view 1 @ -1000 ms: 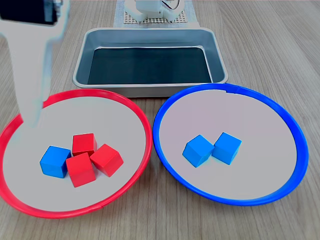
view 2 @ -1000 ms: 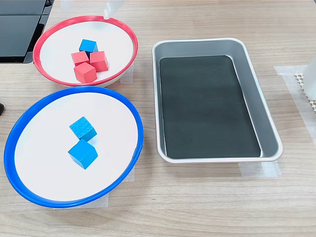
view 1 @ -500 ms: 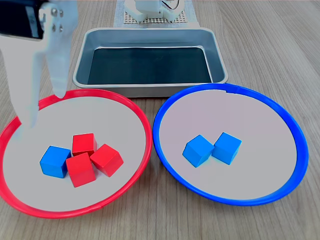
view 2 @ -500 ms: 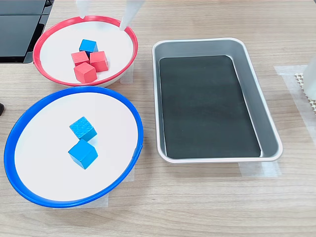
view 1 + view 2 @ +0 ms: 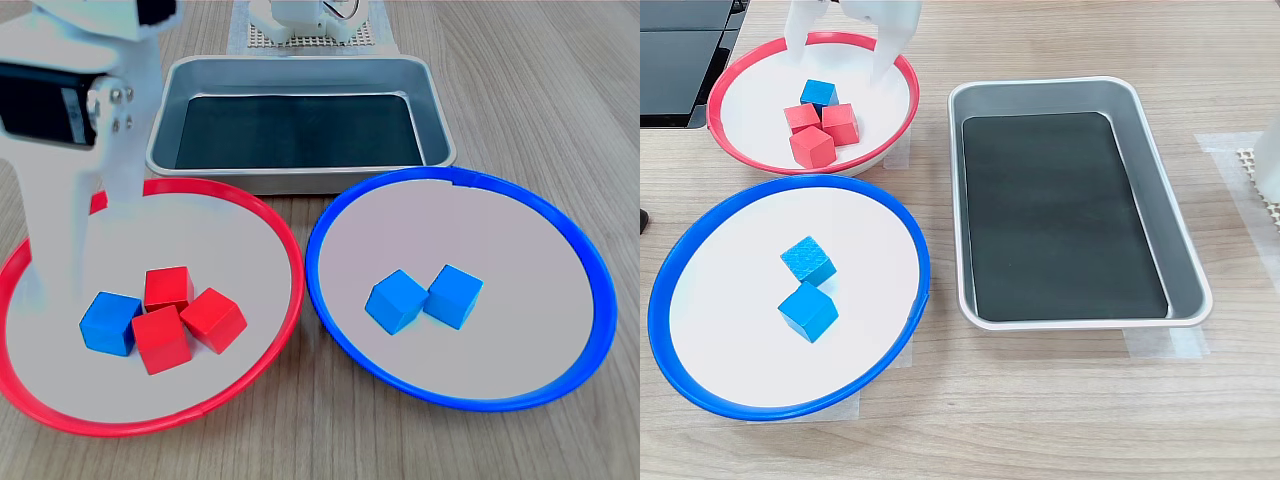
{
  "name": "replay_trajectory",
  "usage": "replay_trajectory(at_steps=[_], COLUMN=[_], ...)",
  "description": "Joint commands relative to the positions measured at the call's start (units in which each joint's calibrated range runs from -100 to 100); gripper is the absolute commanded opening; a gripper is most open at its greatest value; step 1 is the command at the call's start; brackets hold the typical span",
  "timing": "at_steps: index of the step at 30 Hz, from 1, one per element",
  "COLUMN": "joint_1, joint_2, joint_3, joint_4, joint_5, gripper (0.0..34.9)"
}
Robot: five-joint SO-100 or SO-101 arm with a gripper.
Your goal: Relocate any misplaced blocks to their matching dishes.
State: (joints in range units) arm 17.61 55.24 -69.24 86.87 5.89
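Approach step, frame's left: your gripper hangs wide apart, empty, above the blue cube in the red-rimmed dish; lower and close.

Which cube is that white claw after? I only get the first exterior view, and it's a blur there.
Observer: In the second exterior view the claw is open over the red-rimmed dish; the blue cube sits just before the gap, untouched.
Operator: Anything outside my picture?
Observer: A flat black object lies beside that dish, at the second exterior view's top left.
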Motion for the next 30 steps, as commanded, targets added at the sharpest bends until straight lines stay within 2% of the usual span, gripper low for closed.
replay_trajectory(at_steps=[1, 13, 30], joint_1=[-0.8, -2.9, 0.3], joint_2=[0.6, 4.6, 7.5], joint_3=[-2.6, -7.3, -7.8], joint_4=[-1.7, -3.0, -6.4], joint_5=[-0.2, -0.5, 0.5], gripper=[22.4, 21.5, 20.2])
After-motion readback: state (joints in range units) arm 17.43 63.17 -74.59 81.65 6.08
